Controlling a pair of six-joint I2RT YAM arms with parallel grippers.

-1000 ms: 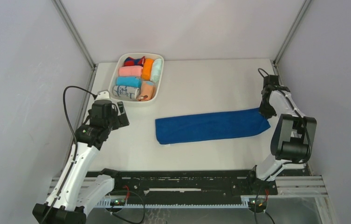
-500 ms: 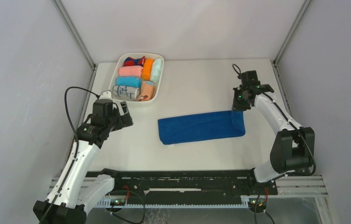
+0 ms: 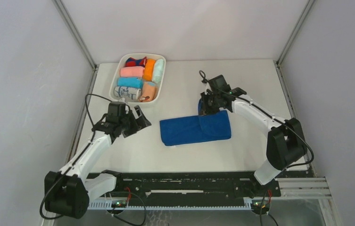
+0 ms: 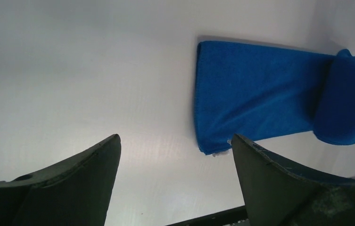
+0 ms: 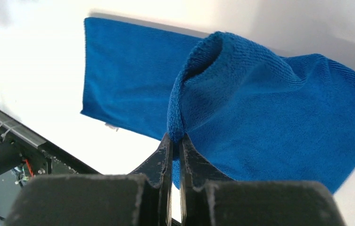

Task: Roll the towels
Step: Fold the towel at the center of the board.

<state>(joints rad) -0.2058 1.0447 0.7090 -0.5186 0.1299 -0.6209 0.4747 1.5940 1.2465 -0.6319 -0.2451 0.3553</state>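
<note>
Blue towel lies across the middle of the tabletop, long side running left to right, its right part doubled back over itself so the fold forms the right end. Right pincer is clamped tight on the towel's edge, jaws pressed together on a pinch of terry, seen close in the right wrist view. The held edge is lifted off the layer below and curls into a small hump above the far side of the towel. The rest of the cloth stays flat; a small white tag shows at its near left corner.

Left pincer is spread wide and grips nothing. It hangs above bare tabletop just left of the towel's left end, apart from it; in the left wrist view the towel sits beyond the two dark fingers.

Peach-orange towel is in the near right corner of the white bin at the far left of the tabletop, packed beside pink, light-blue, orange and mint rolls
</note>
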